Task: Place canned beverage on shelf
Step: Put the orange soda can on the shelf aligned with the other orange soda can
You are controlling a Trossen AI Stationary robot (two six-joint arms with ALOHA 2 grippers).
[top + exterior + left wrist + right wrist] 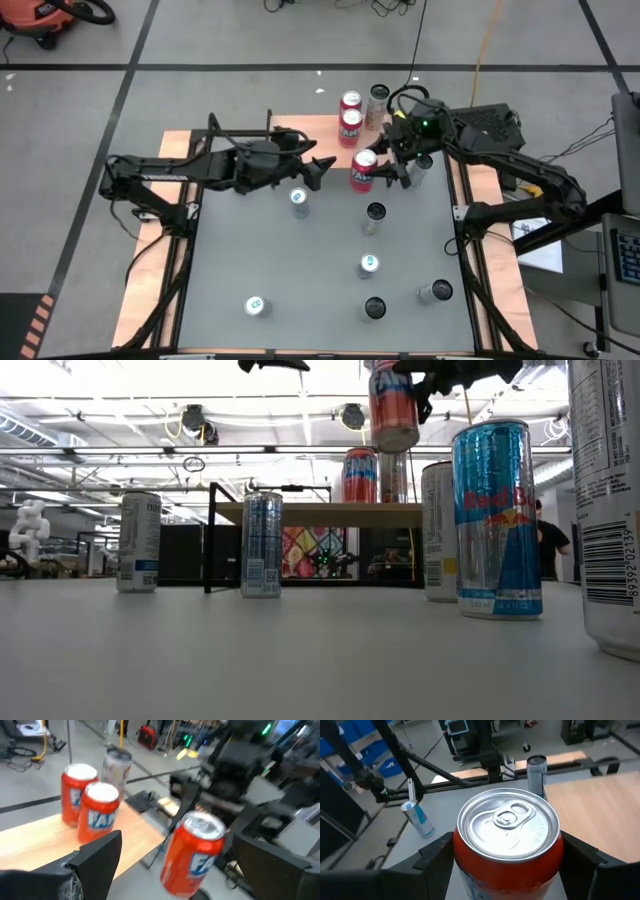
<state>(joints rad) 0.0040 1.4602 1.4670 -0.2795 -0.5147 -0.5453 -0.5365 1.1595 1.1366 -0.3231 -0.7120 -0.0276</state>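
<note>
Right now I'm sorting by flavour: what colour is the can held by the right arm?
Red, with a silver top; the can shows best in the right wrist view.

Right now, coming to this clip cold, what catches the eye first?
The red can held up off the table between the right gripper's fingers, beside the shelf at the table's far edge. Two matching red cans and a silver one already stand on the shelf's wooden top. The left gripper hovers open and empty close by, and slim cans dot the grey table nearer the camera.
</note>
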